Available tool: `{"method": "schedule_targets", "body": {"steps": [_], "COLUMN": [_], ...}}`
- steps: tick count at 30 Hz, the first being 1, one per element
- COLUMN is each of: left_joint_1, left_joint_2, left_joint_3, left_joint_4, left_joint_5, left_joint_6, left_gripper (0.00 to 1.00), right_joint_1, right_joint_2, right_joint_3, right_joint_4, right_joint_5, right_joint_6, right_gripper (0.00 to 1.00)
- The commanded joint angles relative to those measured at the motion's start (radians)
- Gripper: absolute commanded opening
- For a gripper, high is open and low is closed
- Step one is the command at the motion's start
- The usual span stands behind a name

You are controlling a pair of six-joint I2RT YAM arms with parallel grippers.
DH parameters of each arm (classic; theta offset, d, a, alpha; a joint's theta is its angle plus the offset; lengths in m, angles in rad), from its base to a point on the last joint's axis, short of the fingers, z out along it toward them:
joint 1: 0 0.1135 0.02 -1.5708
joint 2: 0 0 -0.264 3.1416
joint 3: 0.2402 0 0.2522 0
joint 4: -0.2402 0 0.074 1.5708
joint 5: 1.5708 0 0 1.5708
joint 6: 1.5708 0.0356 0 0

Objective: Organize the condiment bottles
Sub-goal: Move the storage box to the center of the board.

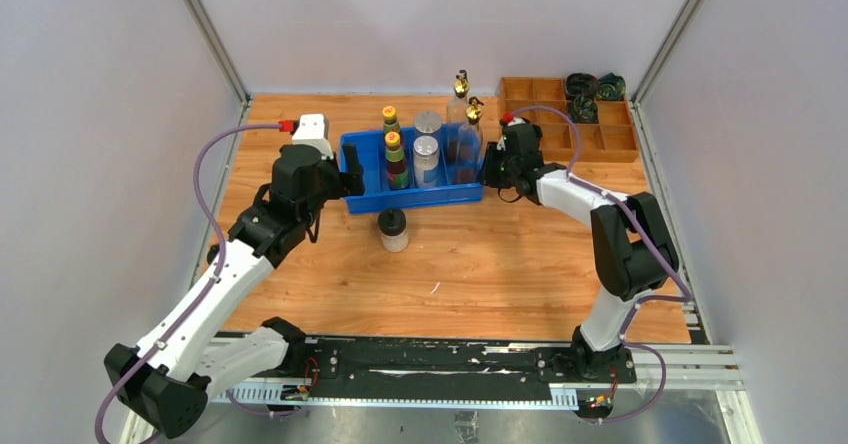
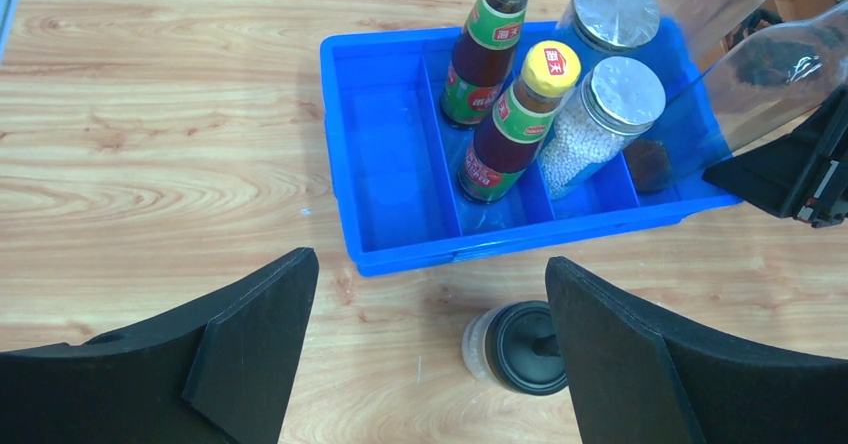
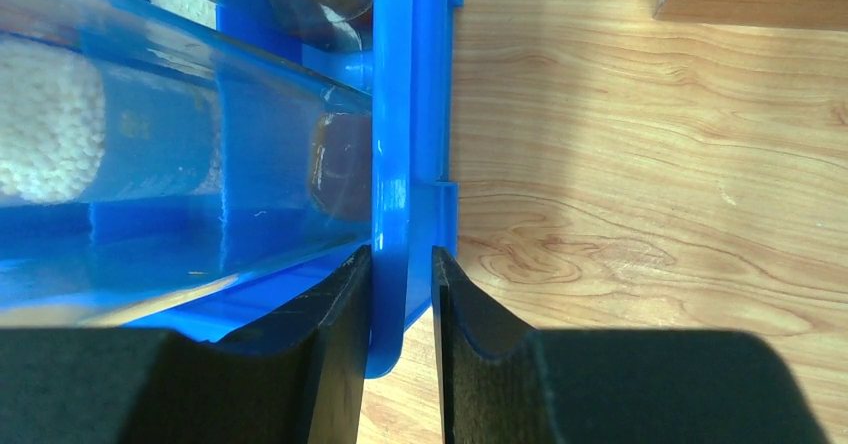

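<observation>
The blue bin (image 1: 365, 202) holds two yellow-capped sauce bottles (image 1: 397, 161), two silver-lidded shakers (image 1: 426, 154) and two gold-spouted cruets (image 1: 470, 129). One black-capped jar (image 1: 393, 230) stands on the table just in front of the bin. A second such jar is not in view. My left gripper (image 1: 345, 176) is open at the bin's left end. In the left wrist view it (image 2: 430, 259) hangs above the jar (image 2: 515, 347), which is beside the right finger. My right gripper (image 3: 402, 264) is partly open, closing astride the bin's right wall (image 3: 400, 114).
A wooden divided tray (image 1: 590, 142) stands at the back right, with dark coiled round items (image 1: 590, 89) in its far cells. Enclosure walls and metal posts bound the table on three sides. The bin's leftmost compartment (image 2: 385, 154) holds nothing.
</observation>
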Motion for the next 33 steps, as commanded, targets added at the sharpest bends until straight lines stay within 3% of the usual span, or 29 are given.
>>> {"method": "schedule_targets", "body": {"steps": [1,16,33], "left_joint_1": [0.004,0.004,0.004], "left_joint_2": [-0.019,-0.049,-0.121], "left_joint_3": [-0.012,-0.012,-0.007], "left_joint_4": [-0.011,-0.033,-0.088], "left_joint_5": [-0.012,-0.016,-0.014], "left_joint_6": [0.001,-0.013,-0.036], "left_gripper": [0.90,0.90,0.89], "right_joint_1": [0.010,0.011,0.012], "right_joint_2": [-0.012,-0.075,-0.239], "right_joint_3": [-0.050,-0.121,-0.258], "right_joint_4": [-0.087,-0.096,-0.116], "right_joint_5": [0.041,0.059,0.078], "right_joint_6": [-0.006,-0.006,-0.027], "right_gripper": [0.31,0.21,0.20]}}
